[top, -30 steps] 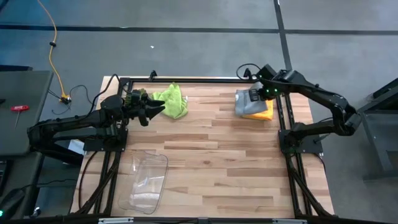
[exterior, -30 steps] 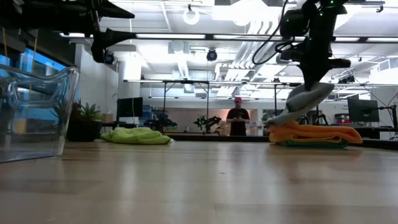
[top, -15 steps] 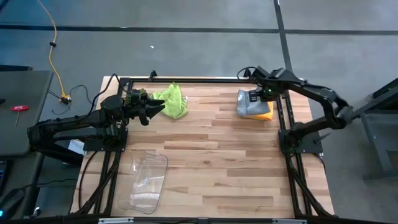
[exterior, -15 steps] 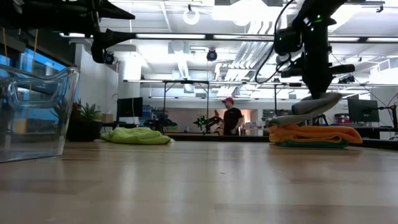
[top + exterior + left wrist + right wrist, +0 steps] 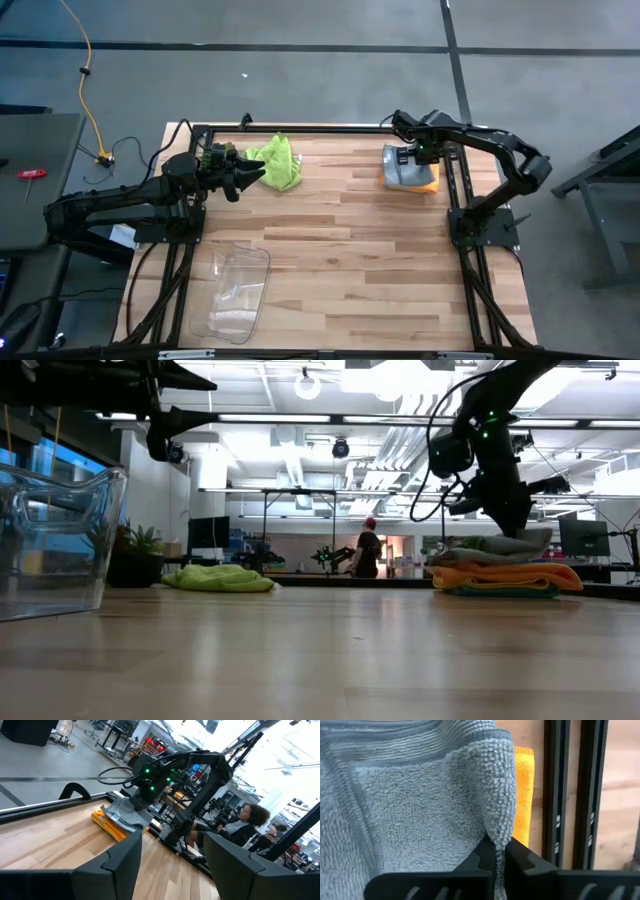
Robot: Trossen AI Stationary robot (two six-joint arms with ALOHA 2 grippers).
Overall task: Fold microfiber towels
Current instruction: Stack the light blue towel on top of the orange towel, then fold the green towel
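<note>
Here, in the high view, we see the right gripper (image 5: 412, 157) over the grey towel (image 5: 403, 170), which lies on the orange towel (image 5: 430, 182) at the far right corner of the table (image 5: 330, 260). The left gripper (image 5: 250, 172) waits just beside the lime green towel (image 5: 278, 162), its fingers apart and holding nothing.

In the low view, the grey towel (image 5: 490, 548) sits on top of the folded stack, with a darker, perhaps teal, towel (image 5: 500, 590) at the bottom. We think the stack can shift if the arm pulls sideways.

In the left wrist view, the grey towel (image 5: 125, 815) hangs a little over the stack's edge, so it can slide off.

In the right wrist view, the fingers (image 5: 517, 857) are together and pinch a fold of the grey towel (image 5: 420, 805). If they open late, or the pile clings to them, the lift can drag the cloth and undo the fold.
</note>
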